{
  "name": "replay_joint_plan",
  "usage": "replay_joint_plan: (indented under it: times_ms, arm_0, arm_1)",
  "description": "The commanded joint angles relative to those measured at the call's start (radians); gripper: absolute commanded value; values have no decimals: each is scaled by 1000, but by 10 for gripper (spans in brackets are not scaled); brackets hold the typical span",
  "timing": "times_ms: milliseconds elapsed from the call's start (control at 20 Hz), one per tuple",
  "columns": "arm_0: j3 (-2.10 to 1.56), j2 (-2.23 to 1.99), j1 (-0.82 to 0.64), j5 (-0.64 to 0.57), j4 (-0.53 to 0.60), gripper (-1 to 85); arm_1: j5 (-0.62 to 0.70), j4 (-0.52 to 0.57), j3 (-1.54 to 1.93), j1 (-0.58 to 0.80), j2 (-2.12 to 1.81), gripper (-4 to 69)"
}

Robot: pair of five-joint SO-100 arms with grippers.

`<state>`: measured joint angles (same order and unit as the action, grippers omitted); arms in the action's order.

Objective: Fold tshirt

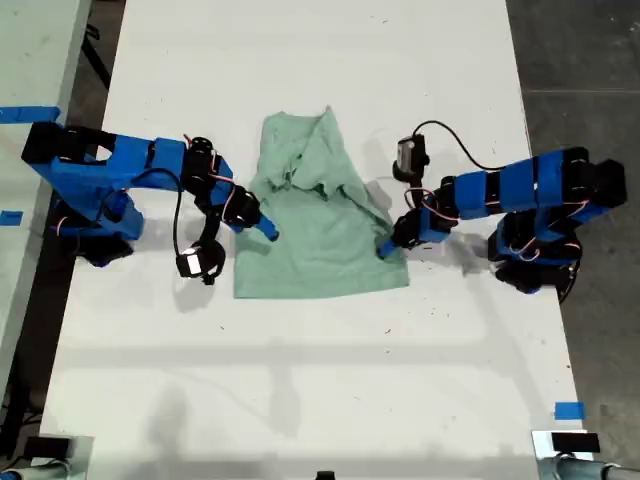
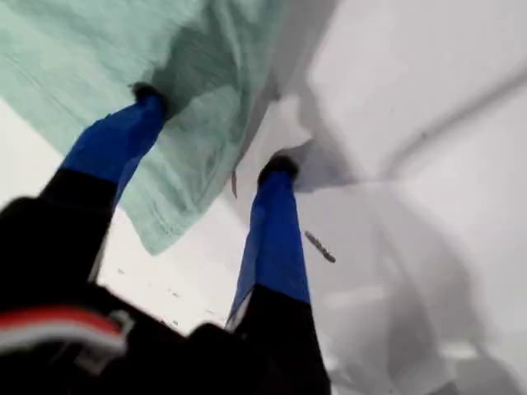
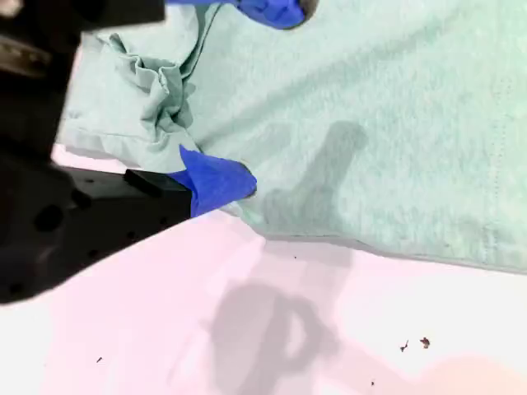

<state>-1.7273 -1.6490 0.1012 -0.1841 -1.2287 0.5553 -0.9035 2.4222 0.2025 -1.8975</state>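
While the tshirt (image 1: 320, 250) lies mid-table (image 1: 300, 380) between the arms, a side fold seems to be starting. The first gripper (image 1: 390, 243) and the second gripper (image 1: 268, 230) stand wide at opposite edges, holding nothing; next each should pinch cloth. Its long axis runs top to bottom in the exterior view, rumpled neck end at the top.

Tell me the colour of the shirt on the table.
The shirt is a plain pale mint green with no print, clearest in the exterior view.

- White table (image 1: 300, 400) fills most of the exterior view
- Dark grey floor (image 1: 590, 80) beyond it at that view's right
- Blue tape (image 1: 568, 410) near the table's edge
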Motion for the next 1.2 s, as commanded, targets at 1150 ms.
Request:
replay_joint_plan:
  times_ms: [1150]
  arm_0:
    - [-5, -46, 14, 2, 3, 238]
  arm_1:
    - [-112, -393, -726, -129, 245, -21]
